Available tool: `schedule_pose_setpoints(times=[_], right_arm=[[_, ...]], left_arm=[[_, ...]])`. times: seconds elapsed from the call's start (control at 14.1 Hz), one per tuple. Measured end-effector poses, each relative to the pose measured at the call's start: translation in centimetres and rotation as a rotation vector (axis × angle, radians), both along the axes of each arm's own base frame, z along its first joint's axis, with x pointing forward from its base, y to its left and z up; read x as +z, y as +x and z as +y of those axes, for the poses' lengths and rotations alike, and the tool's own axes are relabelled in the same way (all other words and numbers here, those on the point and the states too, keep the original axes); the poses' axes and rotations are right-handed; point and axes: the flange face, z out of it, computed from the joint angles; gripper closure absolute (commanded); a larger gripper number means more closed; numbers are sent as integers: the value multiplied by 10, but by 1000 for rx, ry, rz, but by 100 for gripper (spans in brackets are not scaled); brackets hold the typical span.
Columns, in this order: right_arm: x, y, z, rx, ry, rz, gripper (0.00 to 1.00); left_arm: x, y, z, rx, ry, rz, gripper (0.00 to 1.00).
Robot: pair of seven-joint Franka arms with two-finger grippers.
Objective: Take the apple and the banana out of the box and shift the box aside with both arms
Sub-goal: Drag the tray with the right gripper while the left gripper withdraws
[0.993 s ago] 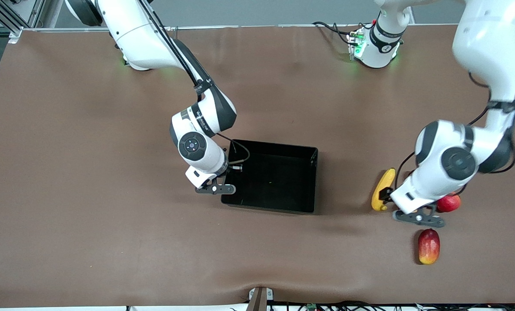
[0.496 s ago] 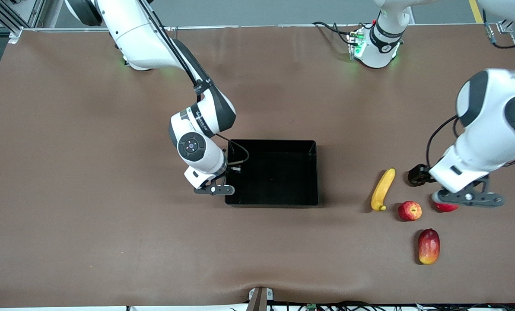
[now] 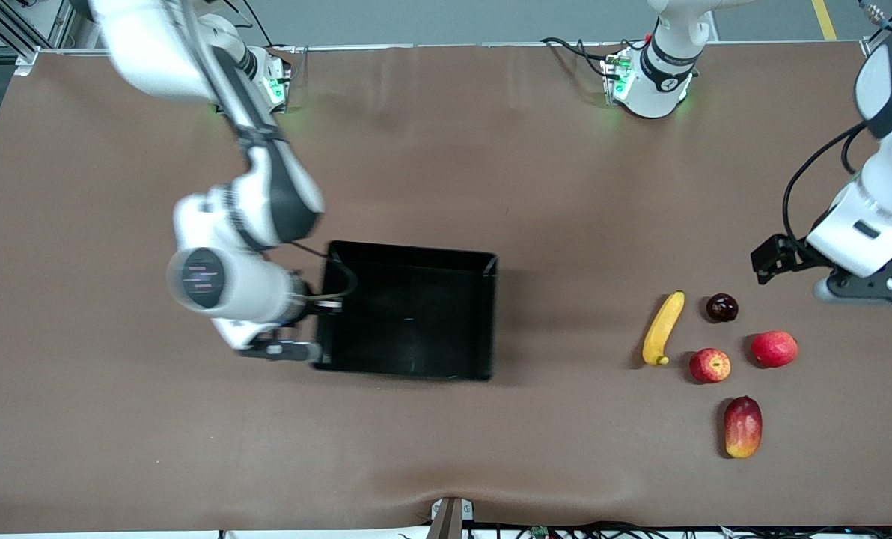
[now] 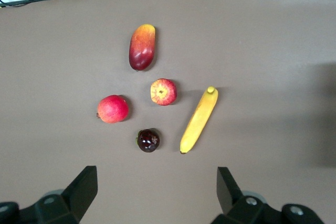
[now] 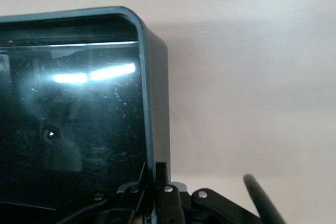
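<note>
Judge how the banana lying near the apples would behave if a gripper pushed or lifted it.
The banana is long and slightly curved, so a push near one end would probably pivot it rather than roll it. Its smooth skin may slip in a narrow grip. Apple sits close to its stem end, so a sideways push could knock it.

box (image 3: 408, 311) toward right arm's end | banana (image 3: 663, 328), apple (image 3: 710, 365) toward left arm's end, apple nearer camera

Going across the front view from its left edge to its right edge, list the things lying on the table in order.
Black tray → banana → streaked apple → plum → mango → plain red round fruit.
</note>
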Motion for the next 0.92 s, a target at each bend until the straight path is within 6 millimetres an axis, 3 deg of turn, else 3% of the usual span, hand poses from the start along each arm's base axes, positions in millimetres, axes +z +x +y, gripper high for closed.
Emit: schedule_pose_setpoints(times=[0.14, 0.28, 0.5, 0.71, 0.92], right_arm=[[29, 2, -57, -48, -15, 37, 100], [38, 2, -106, -82, -61, 63, 100], [20, 3, -178, -88, -86, 95, 100], [6, 1, -280, -60, -42, 94, 100], [-22, -9, -371, -11, -13, 11, 100]], left_arm=[[13, -9, -2, 1, 0, 0, 0], [24, -18, -5, 6, -19, 4, 0], [36, -31, -9, 7, -19, 13, 0], [36, -44, -15, 3, 0, 29, 0], [38, -56, -2, 40, -54, 42, 0]])
